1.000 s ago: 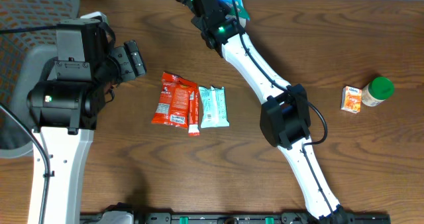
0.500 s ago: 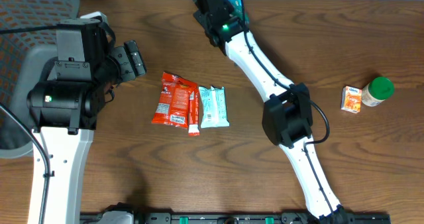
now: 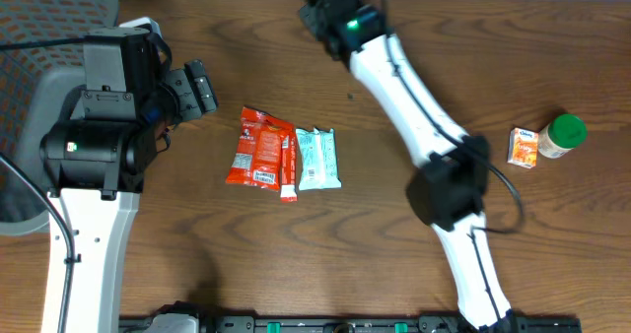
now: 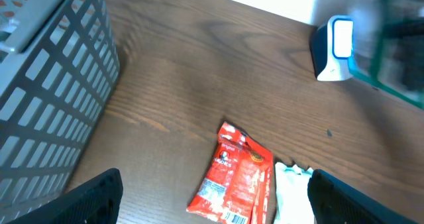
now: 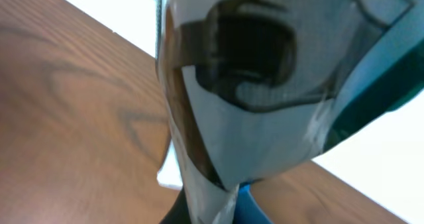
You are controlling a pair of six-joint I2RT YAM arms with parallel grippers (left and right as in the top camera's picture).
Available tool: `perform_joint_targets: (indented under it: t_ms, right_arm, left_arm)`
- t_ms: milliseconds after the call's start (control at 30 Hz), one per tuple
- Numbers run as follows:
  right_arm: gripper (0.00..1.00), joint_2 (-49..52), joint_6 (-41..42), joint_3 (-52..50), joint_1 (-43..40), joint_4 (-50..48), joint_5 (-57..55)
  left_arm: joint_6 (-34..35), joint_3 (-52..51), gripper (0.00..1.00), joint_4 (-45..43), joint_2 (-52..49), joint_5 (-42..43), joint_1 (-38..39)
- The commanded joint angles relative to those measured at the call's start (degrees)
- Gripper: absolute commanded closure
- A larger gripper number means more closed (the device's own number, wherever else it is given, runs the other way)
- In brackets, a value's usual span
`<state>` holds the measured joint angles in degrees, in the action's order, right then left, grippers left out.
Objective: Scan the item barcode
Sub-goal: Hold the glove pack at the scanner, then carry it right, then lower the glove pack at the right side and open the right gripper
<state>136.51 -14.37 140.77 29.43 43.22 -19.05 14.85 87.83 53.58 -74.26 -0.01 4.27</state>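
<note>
My right gripper [image 5: 212,214] is shut on a silver and teal packet [image 5: 265,85], which fills the right wrist view and hides the fingers almost entirely. In the overhead view the right arm [image 3: 394,72] stretches to the table's far edge and its gripper is cut off by the frame. In the left wrist view the same packet [image 4: 391,45] is a teal blur just right of a small white and blue scanner [image 4: 334,45] at the far edge. My left gripper [image 3: 197,87] stands open over the table's left part, with nothing between its fingers [image 4: 93,197].
A red snack packet [image 3: 261,148] and a pale teal packet [image 3: 317,159] lie side by side mid-table. A grey mesh basket [image 4: 46,85] stands at the far left. At the right sit a small orange box [image 3: 524,147] and a green-lidded jar [image 3: 562,135].
The right arm has swung right and farther back along the far edge, carrying the teal packet out of the overhead frame. The left arm has not moved.
</note>
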Motion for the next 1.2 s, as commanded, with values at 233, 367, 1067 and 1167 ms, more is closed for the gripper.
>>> perform_joint_targets:
  t_ms: [233, 367, 1067, 1167]
  right_arm:
    - [0.99, -18.53, 5.7, 0.96, -11.82, 38.99, 21.22]
    - [0.99, -17.81, 6.21, -2.51, -18.84, 45.13, 29.2]
    - [0.87, -17.79, 3.63, -51.58, -35.41, 17.07, 22.34]
    - [0.48, -17.79, 3.63, -52.43, -35.6, 15.65, 21.9]
  left_arm:
    - [0.26, 0.26, 0.1, -0.02, -0.11, -0.68, -0.2]
    - [0.26, 0.26, 0.1, 0.0, -0.11, -0.68, -0.2]
    - [0.26, 0.26, 0.11, -0.02, -0.11, -0.68, -0.2]
    - [0.26, 0.26, 0.1, 0.0, -0.11, -0.68, -0.2]
